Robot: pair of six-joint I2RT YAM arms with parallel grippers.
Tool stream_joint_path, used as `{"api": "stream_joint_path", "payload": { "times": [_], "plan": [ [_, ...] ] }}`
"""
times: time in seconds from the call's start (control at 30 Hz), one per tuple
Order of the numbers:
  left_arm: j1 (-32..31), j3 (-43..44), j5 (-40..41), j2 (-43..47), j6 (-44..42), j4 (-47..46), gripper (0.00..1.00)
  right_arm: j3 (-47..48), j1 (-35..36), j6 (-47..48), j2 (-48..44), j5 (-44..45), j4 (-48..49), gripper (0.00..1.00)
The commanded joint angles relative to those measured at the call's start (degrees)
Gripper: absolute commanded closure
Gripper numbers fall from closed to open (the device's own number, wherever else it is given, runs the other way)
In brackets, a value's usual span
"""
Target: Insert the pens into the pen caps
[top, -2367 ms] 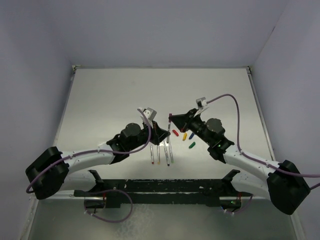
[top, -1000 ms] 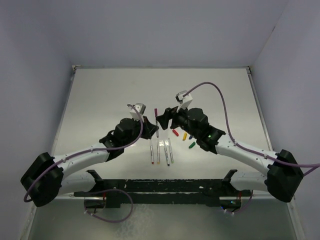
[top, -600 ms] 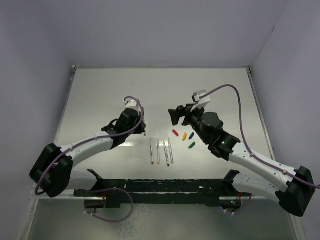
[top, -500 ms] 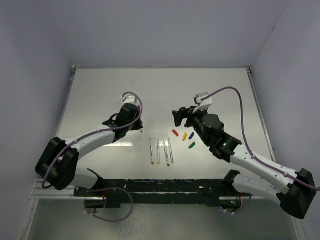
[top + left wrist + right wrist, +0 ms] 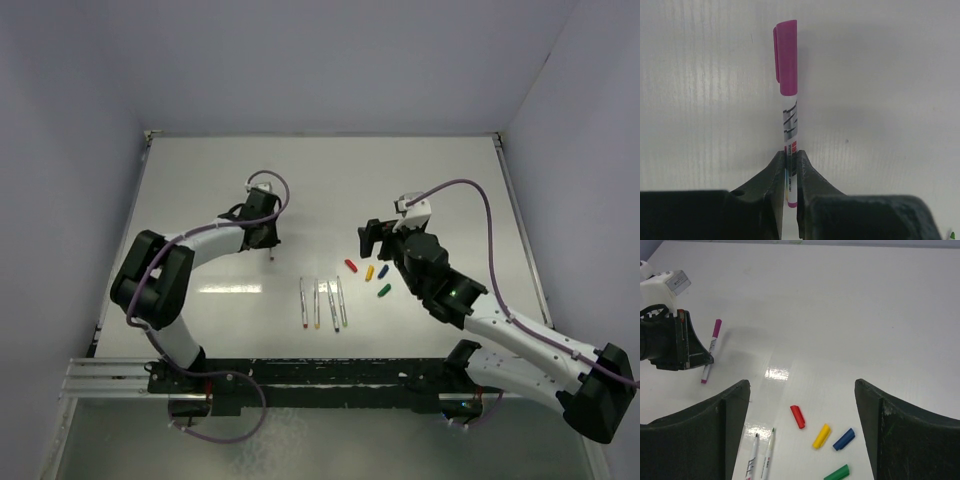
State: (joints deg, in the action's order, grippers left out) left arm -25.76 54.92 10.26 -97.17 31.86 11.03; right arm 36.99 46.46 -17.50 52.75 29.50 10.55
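Since the frame half a second earlier, the left arm [image 5: 200, 238] has swung its shoulder inward and moved its gripper slightly to the left. The right arm [image 5: 500, 325] has drawn slightly back toward its own side, so the two grippers stand well apart.

The left gripper [image 5: 790, 157] lies low over the table at the far left of centre. Its jaws are clamped on the lower barrel of the magenta-capped pen [image 5: 791, 130], which projects forward beyond the fingertips, cap end [image 5: 788, 57] outermost. Whether the pen rests on the surface cannot be told.

The right gripper [image 5: 801, 386] is raised and tilted down toward the table centre, its jaws spread wide and holding nothing.

Between the arms, four uncapped pens [image 5: 317, 304] lie side by side, roughly parallel, coloured tips toward the near edge. Just to their right, separate from them and from one another, lie the red cap [image 5: 797, 416], yellow cap [image 5: 821, 435], blue cap [image 5: 844, 438] and green cap [image 5: 836, 473].
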Motion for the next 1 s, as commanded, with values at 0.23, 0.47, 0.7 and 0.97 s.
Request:
{"api": "stream_joint_path", "payload": {
  "times": [0.23,0.47,0.7,0.97],
  "plan": [
    [0.9,6.0,0.5,-7.3,-2.0,2.4,0.78,-1.2,-0.3,-2.1,-0.8,1.5,0.3,0.12],
    [0.9,6.7,1.3,-6.7,-1.6,3.9,0.63,-1.7,-0.3,-2.0,-0.6,0.8,1.7,0.13],
    [0.9,6.6,3.0,0.8,-1.7,7.8,0.61,-1.5,-0.4,-1.5,0.1,2.1,2.0,0.14],
    [-5.1,-0.9,0.8,14.5,1.6,12.6,0.57,-1.3,-3.2,-4.6,1.7,3.0,-0.7,0.14]
  ]
}}
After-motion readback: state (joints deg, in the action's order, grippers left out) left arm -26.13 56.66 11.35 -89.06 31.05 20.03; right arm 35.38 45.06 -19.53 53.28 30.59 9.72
